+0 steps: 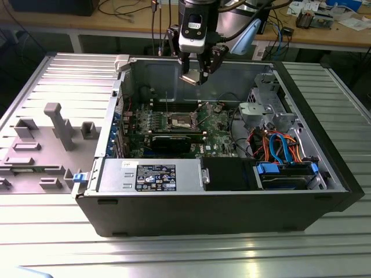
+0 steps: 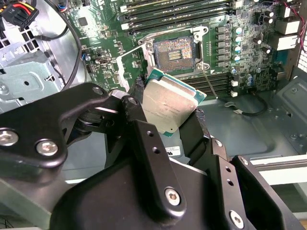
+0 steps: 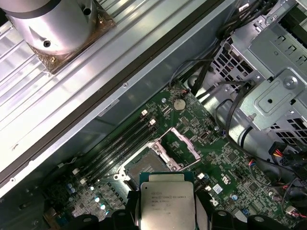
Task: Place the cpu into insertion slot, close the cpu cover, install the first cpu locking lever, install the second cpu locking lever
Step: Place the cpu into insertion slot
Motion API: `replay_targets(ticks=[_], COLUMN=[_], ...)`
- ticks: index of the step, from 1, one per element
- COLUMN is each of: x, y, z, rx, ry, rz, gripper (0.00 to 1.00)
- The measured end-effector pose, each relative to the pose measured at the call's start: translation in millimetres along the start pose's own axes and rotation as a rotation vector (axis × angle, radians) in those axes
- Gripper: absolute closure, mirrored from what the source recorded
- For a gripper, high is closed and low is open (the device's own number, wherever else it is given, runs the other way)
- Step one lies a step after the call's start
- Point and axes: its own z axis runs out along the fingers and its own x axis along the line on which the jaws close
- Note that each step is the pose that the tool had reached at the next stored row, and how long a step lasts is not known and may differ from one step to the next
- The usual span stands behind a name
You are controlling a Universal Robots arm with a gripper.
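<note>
My gripper [image 1: 196, 74] hangs above the open computer case, shut on the cpu [image 1: 190, 79] by its edges. In both wrist views the cpu [image 2: 168, 103] [image 3: 166, 196] shows its silver-grey top between the black fingers [image 2: 139, 120]. It is tilted and well above the board. The insertion slot [image 3: 140, 165] [image 2: 175, 50] [image 1: 182, 120] lies bare on the green board, its dark centre exposed. The cpu cover [image 3: 178, 143] stands swung open beside the slot. A thin wire lever [image 2: 209, 82] sticks up next to the socket.
Long memory slots [image 3: 120, 143] flank the socket. A black expansion card [image 1: 174, 141] lies nearer the power supply [image 1: 153, 174]. A metal drive cage [image 1: 269, 110] and coloured cables [image 1: 281, 147] fill the exterior view's right. A grey fixture plate [image 1: 52, 133] sits at the left.
</note>
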Motion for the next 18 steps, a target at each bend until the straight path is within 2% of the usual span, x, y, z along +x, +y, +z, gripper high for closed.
replay_targets(ticks=[10,15,18], x=[0.0,0.0,-0.1], y=[0.0,-0.3,-0.6], z=[0.0,3.2,6.6], rx=[0.0,0.0,-0.0006], ry=[-0.0001,-0.0036,-0.0073], rz=[0.002,0.033,0.073], gripper=[0.45,0.45,0.45])
